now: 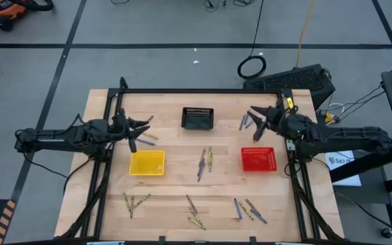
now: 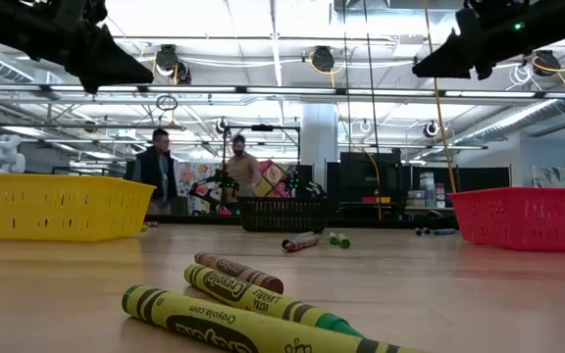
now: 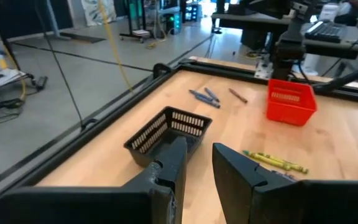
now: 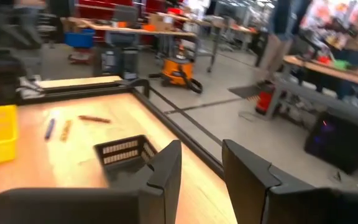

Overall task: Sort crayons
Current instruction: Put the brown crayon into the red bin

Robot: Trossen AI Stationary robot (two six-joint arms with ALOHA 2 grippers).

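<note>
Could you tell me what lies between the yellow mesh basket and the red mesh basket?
In the high view, a few thin crayons on bare wood.

Both arms are built of dark, near-black jointed segments with rounded housings at the joints. The left arm's two-finger gripper (image 1: pixel 139 131) ends in flat, angular black fingers (image 3: pixel 169 171) with chamfered edges and matte faces. The right arm's two-finger gripper (image 1: pixel 258 121) has the same blocky black fingers (image 4: pixel 163 171), and a small yellow tag sits on its wrist. In the low view, a tiny green light glows on the right arm's dark housing.
</note>
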